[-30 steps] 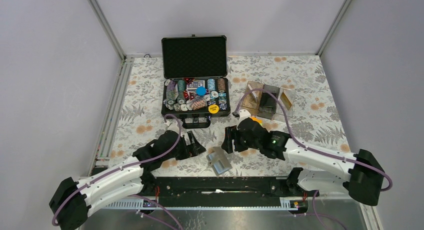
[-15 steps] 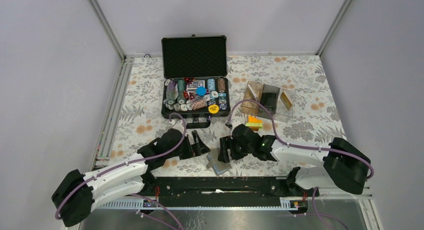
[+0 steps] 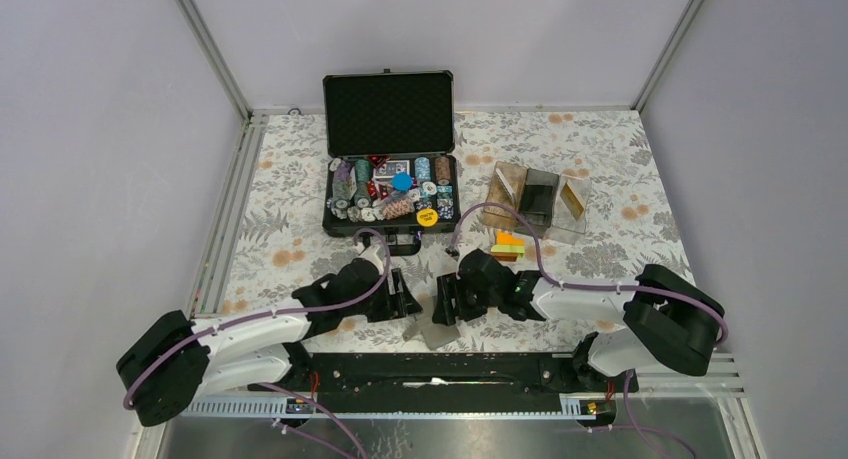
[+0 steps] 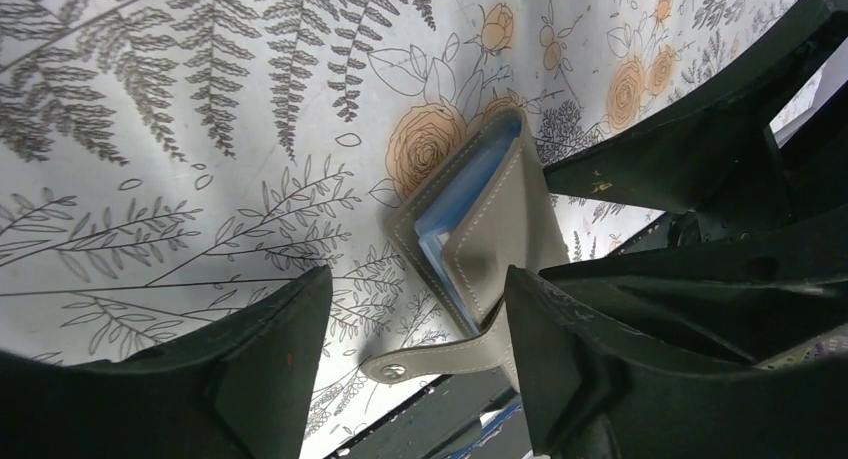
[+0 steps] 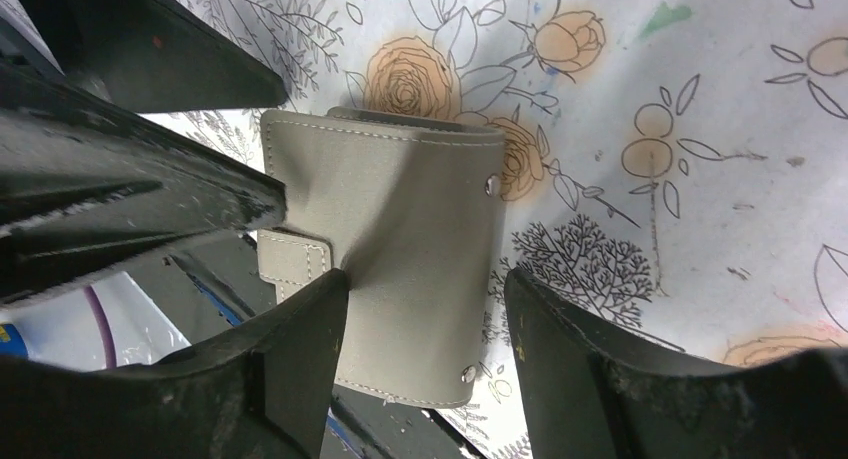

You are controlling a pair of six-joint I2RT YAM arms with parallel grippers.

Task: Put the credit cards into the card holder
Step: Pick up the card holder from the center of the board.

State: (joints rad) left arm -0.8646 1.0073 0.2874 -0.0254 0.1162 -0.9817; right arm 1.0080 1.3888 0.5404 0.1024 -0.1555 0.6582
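Observation:
The card holder (image 3: 431, 328), a grey wallet, lies folded near the table's front edge with its snap strap (image 4: 440, 359) undone and a blue inner panel showing at its gaping side. My left gripper (image 3: 405, 299) is open at its left; the strap lies between the fingers (image 4: 418, 289) and only the right finger touches the wallet. My right gripper (image 3: 443, 301) is open over the cover (image 5: 400, 219), left fingertip resting on it, right fingertip just off its snap edge (image 5: 425, 279). The credit cards (image 3: 508, 244), an orange, yellow and green stack, lie behind the right arm.
An open black chip case (image 3: 390, 169) stands at the back centre, and a clear brownish acrylic box (image 3: 535, 201) is to its right. The black base rail (image 3: 440, 371) runs just in front of the wallet. Metal frame rails line the left side (image 3: 225, 229).
Both grippers have closed in on the wallet, the left arm moving right and the right arm moving left. Both sets of jaws have narrowed a little. The wallet has shifted slightly.

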